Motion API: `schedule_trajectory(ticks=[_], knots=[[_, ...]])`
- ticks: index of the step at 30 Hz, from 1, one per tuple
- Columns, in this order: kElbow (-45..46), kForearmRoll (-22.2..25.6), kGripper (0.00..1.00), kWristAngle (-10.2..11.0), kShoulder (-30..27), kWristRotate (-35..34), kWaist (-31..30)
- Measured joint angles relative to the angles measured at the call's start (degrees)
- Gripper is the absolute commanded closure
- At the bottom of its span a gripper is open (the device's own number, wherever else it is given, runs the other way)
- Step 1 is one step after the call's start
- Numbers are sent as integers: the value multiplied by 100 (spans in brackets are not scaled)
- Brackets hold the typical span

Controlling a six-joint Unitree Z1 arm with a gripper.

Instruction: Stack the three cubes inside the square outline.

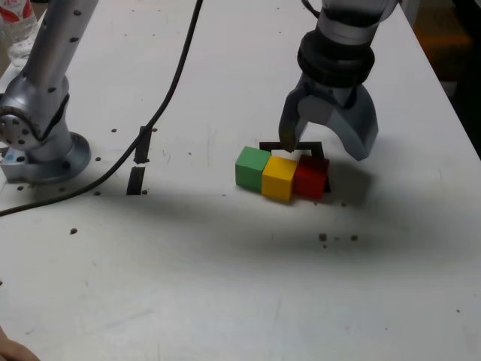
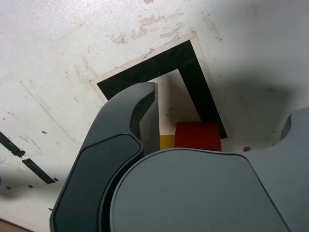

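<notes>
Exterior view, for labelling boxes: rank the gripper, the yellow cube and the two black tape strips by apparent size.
1. gripper, clearly largest.
2. yellow cube.
3. The two black tape strips: thin, smallest in area; the two look roughly alike, so unranked between themselves.

Desk: white, scuffed, dotted with dark specks.
Cubes: green cube, yellow cube, red cube in a touching row.
Square outline: under red cube.
Tape strips: left in the exterior view.
Cable: black.
Arm base: far left in the exterior view.

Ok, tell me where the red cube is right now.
In the exterior view the red cube sits at the right end of a row of three, touching the yellow cube, over the square outline's near edge, just below the open gripper.
</notes>
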Motion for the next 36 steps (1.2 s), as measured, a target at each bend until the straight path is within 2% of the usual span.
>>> schedule_trajectory(ticks=[10,18,27,36], knots=[[156,-32,7,-225,36,0,5],[403,-287,7,-448,76,0,-20],[509,-399,10,-589,106,0,-162],[722,-475,18,-694,89,0,-182]])
